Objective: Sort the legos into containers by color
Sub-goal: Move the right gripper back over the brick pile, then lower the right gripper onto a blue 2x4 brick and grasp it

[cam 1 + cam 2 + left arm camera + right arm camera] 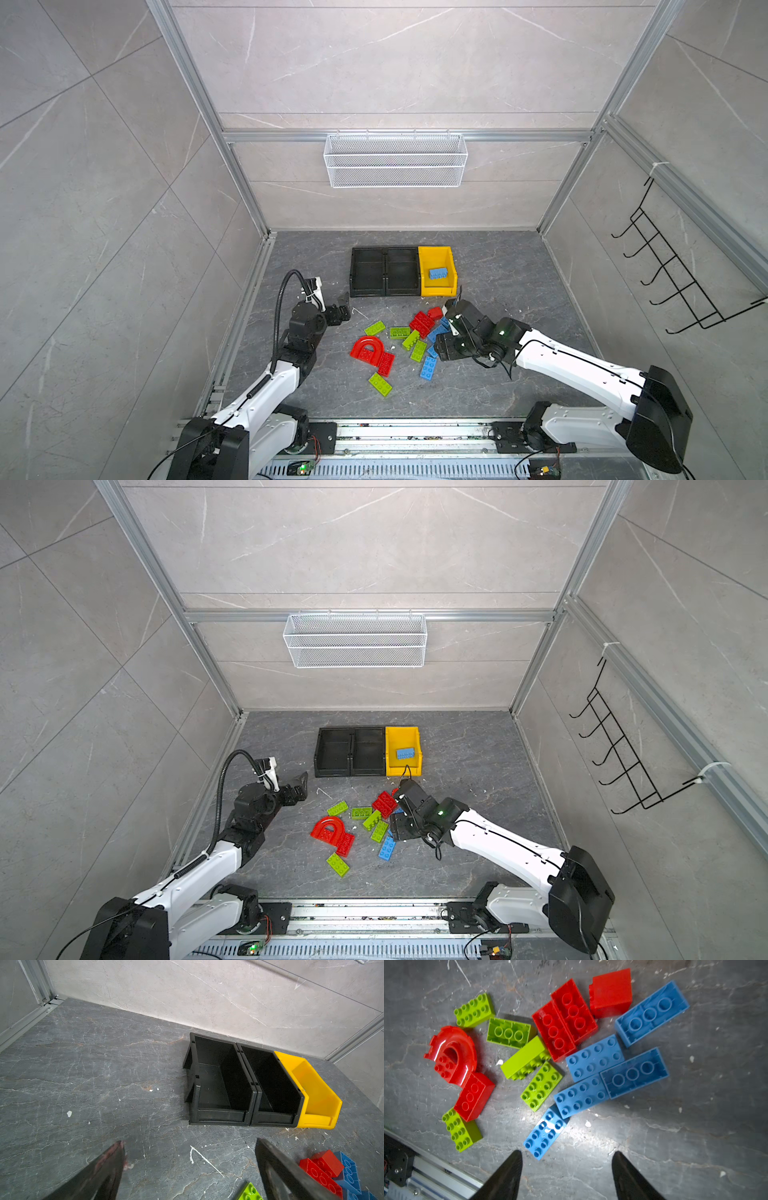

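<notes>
Overhead, the left gripper [190, 1142] hangs above the grey tabletop [498, 374] at the left, jaws spread wide and holding nothing; just right of it, toward the back wall, three containers touch in a row: the left black bin [358, 272], the middle black bin [392, 272], then the yellow bin [427, 257] with one blue brick [438, 273] lying inside; in front of them the loose legos lie scattered on the table: a red arch piece [365, 347] touching a red brick [385, 365], then lime green bricks [411, 338], two red bricks side by side [420, 323], then a cluster of blue bricks [593, 1057]; the right gripper [568, 1153] hovers over that cluster, jaws apart, gripping nothing.
</notes>
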Motion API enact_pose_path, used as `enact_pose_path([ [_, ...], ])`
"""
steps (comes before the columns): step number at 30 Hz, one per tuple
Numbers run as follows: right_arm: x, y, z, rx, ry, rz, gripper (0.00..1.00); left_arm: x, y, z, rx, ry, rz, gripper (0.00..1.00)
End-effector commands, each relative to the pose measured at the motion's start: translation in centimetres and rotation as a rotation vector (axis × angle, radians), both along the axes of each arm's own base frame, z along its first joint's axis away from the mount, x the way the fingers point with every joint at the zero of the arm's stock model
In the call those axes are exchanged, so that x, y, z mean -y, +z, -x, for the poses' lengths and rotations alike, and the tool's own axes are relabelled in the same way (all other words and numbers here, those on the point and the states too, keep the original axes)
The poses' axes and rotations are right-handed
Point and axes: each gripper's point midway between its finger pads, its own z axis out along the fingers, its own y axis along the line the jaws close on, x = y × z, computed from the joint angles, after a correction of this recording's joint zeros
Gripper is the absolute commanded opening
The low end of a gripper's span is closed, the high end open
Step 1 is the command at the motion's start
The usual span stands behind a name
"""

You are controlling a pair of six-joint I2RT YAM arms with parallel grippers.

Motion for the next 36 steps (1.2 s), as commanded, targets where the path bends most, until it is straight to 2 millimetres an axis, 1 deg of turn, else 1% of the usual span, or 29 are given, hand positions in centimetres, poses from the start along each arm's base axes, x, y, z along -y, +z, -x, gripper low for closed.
enact_pose_path([
  [1, 0.3, -0.8, 1.2, -0.050, -0.052, 0.049, 0.71, 0.3, 1.1, -0.2, 0.037, -0.014, -0.005, 1.00],
  [5, -0.8, -1.8, 1.9, -0.060, -0.040, 0.060, 0.71, 0.1, 1.0, -0.2, 0.036, -0.004, -0.007, 1.00],
  [12, -4.2, -3.7, 2.5, -0.085, 0.018, 0.064, 0.71, 0.1, 1.0, -0.2, 0.036, -0.003, -0.009, 1.00],
  [17, -4.9, -5.1, 2.9, -0.107, 0.036, 0.085, 0.71, -0.1, 1.1, 0.0, 0.043, 0.001, -0.009, 1.00],
  [23, -5.7, -6.1, 2.5, -0.112, 0.054, 0.097, 0.71, 0.1, 1.1, -0.1, 0.040, -0.004, -0.006, 1.00],
  [25, -5.9, -6.4, 2.3, -0.114, 0.055, 0.110, 0.71, 0.1, 1.0, -0.1, 0.038, -0.003, -0.007, 1.00],
  [33, -4.7, -8.3, 2.7, -0.143, 0.049, 0.181, 0.70, 0.1, 1.1, -0.1, 0.041, -0.003, -0.006, 1.00],
  [36, -4.1, -8.6, 3.0, -0.155, 0.046, 0.207, 0.70, 0.0, 1.2, -0.1, 0.043, -0.002, -0.007, 1.00],
])
